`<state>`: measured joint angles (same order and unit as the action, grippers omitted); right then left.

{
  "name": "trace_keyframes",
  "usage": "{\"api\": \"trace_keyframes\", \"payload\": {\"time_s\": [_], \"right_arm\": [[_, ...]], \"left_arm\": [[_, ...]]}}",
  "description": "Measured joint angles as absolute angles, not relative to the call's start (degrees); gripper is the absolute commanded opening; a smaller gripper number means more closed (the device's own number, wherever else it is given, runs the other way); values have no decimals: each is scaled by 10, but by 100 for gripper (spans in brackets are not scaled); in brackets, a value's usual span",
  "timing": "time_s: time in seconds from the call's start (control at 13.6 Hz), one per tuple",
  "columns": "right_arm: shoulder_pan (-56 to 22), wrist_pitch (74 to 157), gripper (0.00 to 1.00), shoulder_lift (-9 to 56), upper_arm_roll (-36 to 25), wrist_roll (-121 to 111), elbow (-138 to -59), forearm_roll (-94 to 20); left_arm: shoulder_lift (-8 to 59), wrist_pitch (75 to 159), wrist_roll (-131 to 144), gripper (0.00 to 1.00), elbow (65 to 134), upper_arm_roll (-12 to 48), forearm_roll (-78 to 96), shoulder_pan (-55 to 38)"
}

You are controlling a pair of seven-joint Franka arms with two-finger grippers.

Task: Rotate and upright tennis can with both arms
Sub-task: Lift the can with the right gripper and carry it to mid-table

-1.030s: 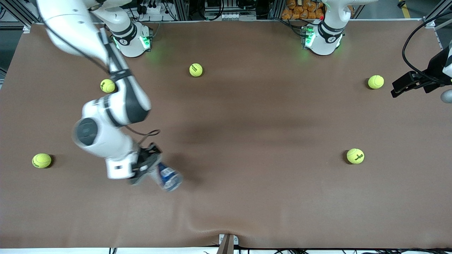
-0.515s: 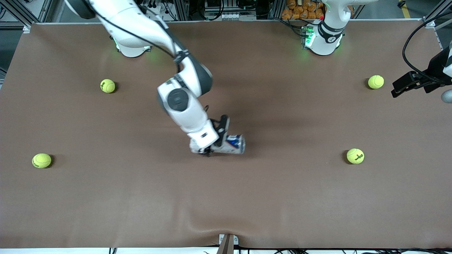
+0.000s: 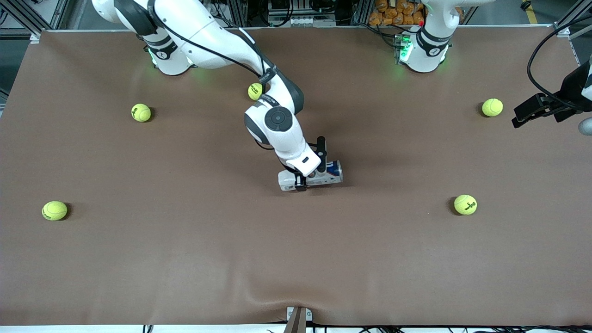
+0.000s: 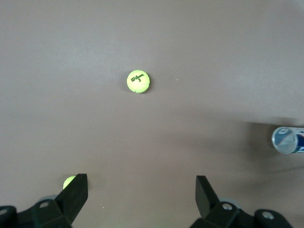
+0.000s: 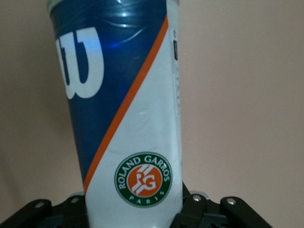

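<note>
Tennis can (image 5: 128, 109) carried to table centre; label: "W", "ROLAND GARROS PARIS".

slim cylindrical tennis can (image 5: 128, 118) is showing navy with a white "w", an orange diagonal stripe, white below; fuzzy yellow-green tennis ball (image 4: 138, 81) is bearing black lettering.

- The slim cylindrical tennis can (image 3: 323, 175), with a navy and white label, a big white "W", an orange-red diagonal stripe and a round green and orange "Roland Garros Paris" badge (image 5: 143, 179), lies on its side.
- It is near the middle of the brown table, its long axis running between the two arms' ends.
- Its silver-rimmed end (image 4: 285, 139) points toward the left arm's end.
</note>
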<state>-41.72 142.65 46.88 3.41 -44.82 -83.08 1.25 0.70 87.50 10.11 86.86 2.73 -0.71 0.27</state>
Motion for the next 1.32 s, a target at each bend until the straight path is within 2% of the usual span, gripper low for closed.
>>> {"api": "trace_keyframes", "payload": {"time_s": [0.07,0.15,0.22,0.44,0.81,1.32], "right_arm": [[-422,1430,64,474,27,-445,-831,13],[-428,1432,74,478,18,-440,-831,13],[-436,1433,100,479,4,-430,-831,15],[-455,1433,100,479,-29,-407,-829,21],[-456,1429,100,466,-36,-395,-812,21],[-437,1312,100,362,-55,-223,-805,20]], "left_arm": [[7,875,101,100,869,27,-7,3],[7,875,101,100,869,27,-6,3],[7,875,101,100,869,27,-5,3],[7,875,101,100,869,27,-1,3],[7,874,101,100,869,26,9,16],[15,874,101,100,872,26,15,17]]}}
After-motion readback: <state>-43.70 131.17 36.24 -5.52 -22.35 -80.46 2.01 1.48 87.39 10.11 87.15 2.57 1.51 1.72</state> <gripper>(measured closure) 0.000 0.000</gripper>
